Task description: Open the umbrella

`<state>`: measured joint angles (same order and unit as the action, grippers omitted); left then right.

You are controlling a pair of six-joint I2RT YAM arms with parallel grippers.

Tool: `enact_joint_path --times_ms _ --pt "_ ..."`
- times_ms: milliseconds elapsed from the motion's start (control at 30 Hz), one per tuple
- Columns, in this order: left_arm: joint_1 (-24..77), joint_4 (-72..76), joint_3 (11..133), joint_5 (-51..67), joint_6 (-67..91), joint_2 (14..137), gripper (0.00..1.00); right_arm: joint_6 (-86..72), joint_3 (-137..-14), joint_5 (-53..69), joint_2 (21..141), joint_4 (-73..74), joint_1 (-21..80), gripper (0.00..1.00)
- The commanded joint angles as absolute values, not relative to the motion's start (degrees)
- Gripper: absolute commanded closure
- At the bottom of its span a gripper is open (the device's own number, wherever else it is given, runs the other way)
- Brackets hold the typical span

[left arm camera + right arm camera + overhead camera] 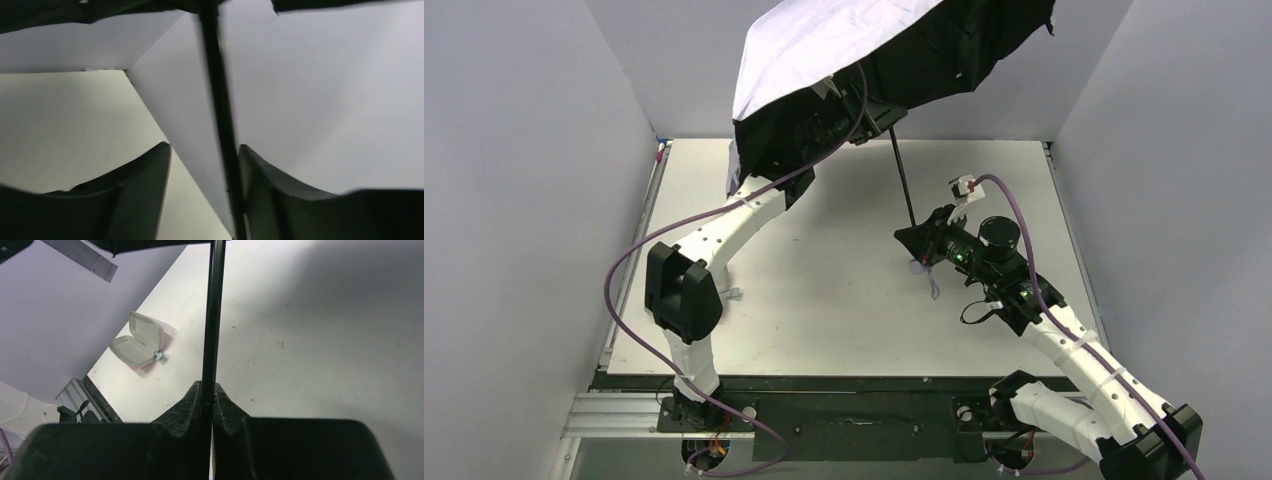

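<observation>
The umbrella (824,40) is spread open and held tilted above the back of the table. Its pale lavender-white fabric faces up and its black lining faces down. The thin black shaft (902,180) runs down to my right gripper (921,240). That gripper is shut on the shaft (212,315) just above the pale handle and loop (924,270). My left gripper (824,128) is up under the canopy, mostly hidden by it. In the left wrist view its fingers (150,175) stand apart, and the shaft (220,110) passes beside the right finger.
The white table (824,300) is boxed in by grey walls (524,150) on the left, back and right. A pale open clamshell case with a pink underside (137,340) lies on the table near the left wall. Purple cables (674,225) trail from both arms.
</observation>
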<state>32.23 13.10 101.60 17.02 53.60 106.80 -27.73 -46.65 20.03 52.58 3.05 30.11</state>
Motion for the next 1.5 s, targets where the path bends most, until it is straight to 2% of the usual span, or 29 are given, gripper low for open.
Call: enact_joint_path --times_ms 0,33,100,133,200,267,333,400,567,633,700,833,1167,1467 --pt "32.7 16.7 103.4 19.1 54.3 107.2 0.62 -25.3 -47.2 23.6 51.6 -8.0 30.5 1.00" --pt "32.6 16.6 103.1 19.4 54.1 107.2 0.78 -25.0 -47.4 23.9 51.6 -7.7 30.5 1.00" --pt "32.5 15.7 102.1 20.2 53.4 106.8 0.98 -23.8 -47.8 24.7 51.4 -6.1 30.5 1.00" --pt "32.2 14.2 101.2 20.5 53.4 106.3 1.00 -22.4 -48.0 24.9 51.2 -4.5 30.4 0.86" --pt "31.8 12.2 98.8 21.5 53.1 105.0 1.00 -19.1 -48.8 24.6 50.4 -1.2 29.7 0.68" --pt "31.3 9.7 96.1 22.6 52.0 103.4 1.00 -15.8 -49.6 23.8 49.1 3.3 28.4 0.57" --pt "30.6 6.3 94.9 24.6 51.9 102.8 1.00 -12.8 -50.0 23.9 47.2 5.7 25.9 0.54" --pt "29.5 2.7 95.0 27.1 52.1 102.8 1.00 -8.9 -50.4 21.9 46.5 7.1 23.3 0.58" --pt "28.3 -4.6 95.4 32.2 50.8 102.0 1.00 8.0 -50.4 6.7 46.7 3.5 21.2 0.82" --pt "28.3 -6.1 95.7 35.3 50.5 101.7 1.00 14.9 -49.7 5.5 48.0 -1.0 20.6 0.92" --pt "28.2 -7.0 95.3 37.8 50.7 100.9 1.00 20.9 -49.3 6.9 49.7 -4.0 20.0 0.97" --pt "27.6 -8.8 96.3 42.4 48.7 99.9 1.00 29.7 -51.0 9.2 54.3 -8.5 19.6 0.98" --pt "26.3 -17.8 97.9 49.2 42.5 96.6 1.00 45.1 -59.2 2.1 65.4 -13.5 19.8 1.00" --pt "25.1 -32.1 99.4 53.7 33.4 95.1 1.00 51.1 -71.1 -3.2 76.6 -13.6 12.8 1.00"
